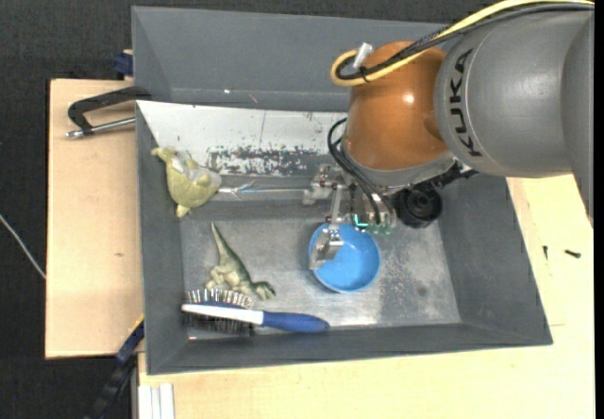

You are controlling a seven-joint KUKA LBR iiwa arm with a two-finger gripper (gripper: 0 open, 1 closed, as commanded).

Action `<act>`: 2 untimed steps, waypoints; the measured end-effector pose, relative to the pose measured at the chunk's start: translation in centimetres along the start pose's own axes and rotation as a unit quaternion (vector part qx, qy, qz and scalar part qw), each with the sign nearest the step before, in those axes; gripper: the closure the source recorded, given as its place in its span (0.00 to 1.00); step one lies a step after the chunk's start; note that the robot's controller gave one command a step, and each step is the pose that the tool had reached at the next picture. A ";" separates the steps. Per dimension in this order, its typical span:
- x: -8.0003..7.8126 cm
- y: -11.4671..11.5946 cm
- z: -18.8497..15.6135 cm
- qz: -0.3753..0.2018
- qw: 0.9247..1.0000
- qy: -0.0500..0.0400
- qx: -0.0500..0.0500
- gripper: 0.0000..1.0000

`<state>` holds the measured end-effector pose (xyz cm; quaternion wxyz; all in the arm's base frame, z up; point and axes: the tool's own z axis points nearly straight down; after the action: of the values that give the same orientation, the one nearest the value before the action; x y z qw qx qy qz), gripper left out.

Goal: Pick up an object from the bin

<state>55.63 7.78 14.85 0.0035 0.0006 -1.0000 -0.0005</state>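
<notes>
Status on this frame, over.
Gripper low over blue round dish, bin centre. Blue-handled brush, pale dinosaur, green dinosaur lie apart from it.

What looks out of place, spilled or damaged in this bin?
Nothing stands out. The pale yellow-green toy figure, the small green toy dinosaur, the blue-handled brush and the round blue dish lie loose in the grey metal bin, none visibly broken. The gripper hangs over the dish's left part.

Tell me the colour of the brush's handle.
The handle is blue, best seen in the camera view.
</notes>
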 end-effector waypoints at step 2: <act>-1.8 -5.8 7.2 -0.168 0.986 -0.007 0.002 0.00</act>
<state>57.39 2.00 7.61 -0.0032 0.1685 -0.9857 0.0009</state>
